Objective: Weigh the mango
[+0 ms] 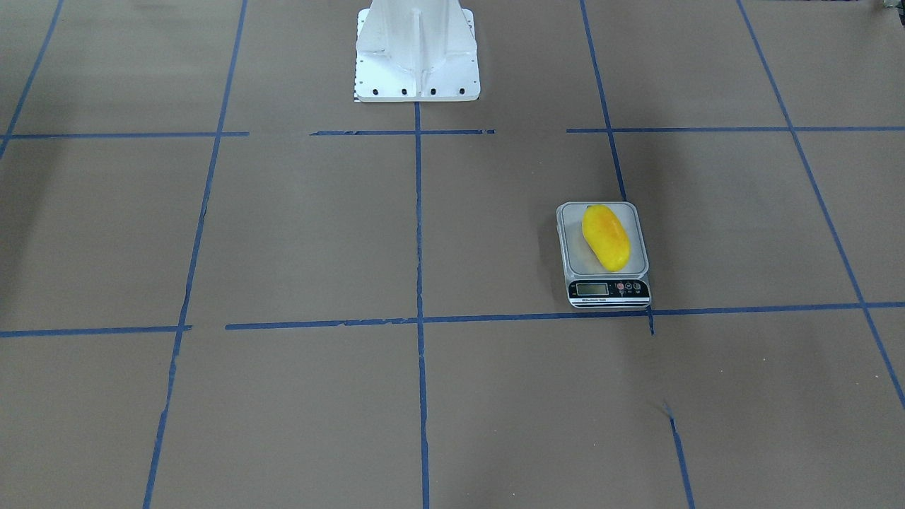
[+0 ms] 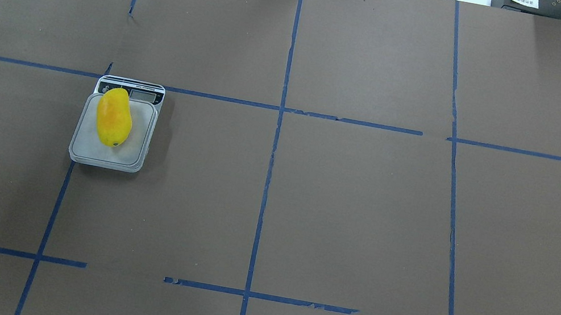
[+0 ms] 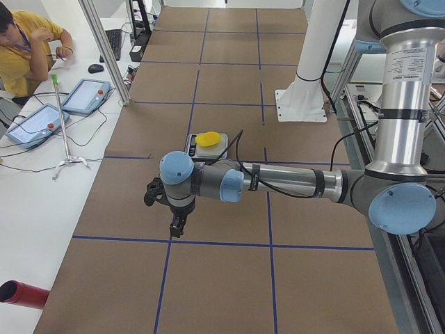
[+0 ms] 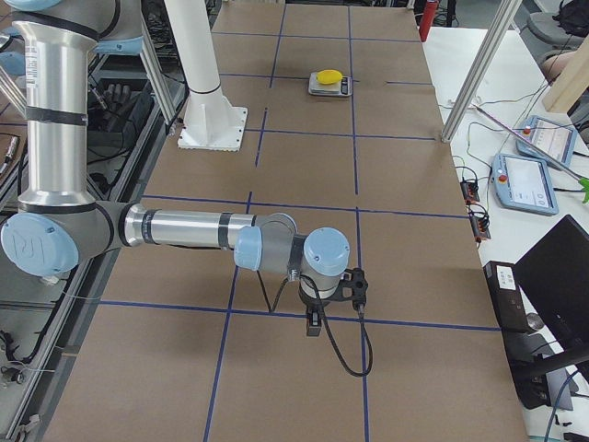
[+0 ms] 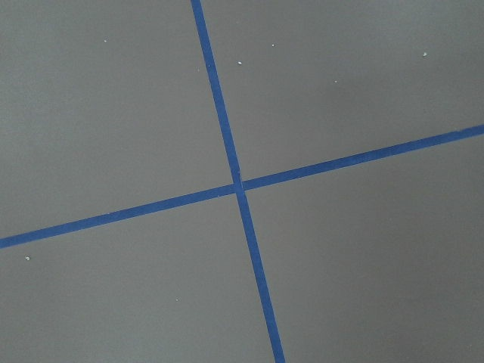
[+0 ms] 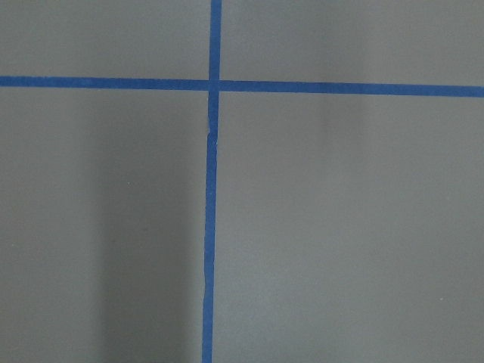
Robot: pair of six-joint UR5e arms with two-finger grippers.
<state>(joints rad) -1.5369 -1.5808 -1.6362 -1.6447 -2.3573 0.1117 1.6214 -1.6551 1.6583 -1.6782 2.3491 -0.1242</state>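
Above the brown paper-covered table [image 1: 297, 233], the left gripper [image 3: 178, 228] hangs from the near arm in the left side view, pointing down just short of a blue tape line [image 3: 229, 244]. Whether its fingers are spread or closed cannot be told from this angle. The right gripper [image 4: 313, 324] likewise points down over a tape line in the right side view, and its state cannot be told either. Both wrist cameras show only brown paper and crossing tape. Well apart from both grippers, on the robot's left half of the table, the mango [image 1: 605, 237] lies slantwise on the platform of a small digital scale [image 1: 608, 288]. The scale's display end faces away from the white robot base [image 1: 416, 49].
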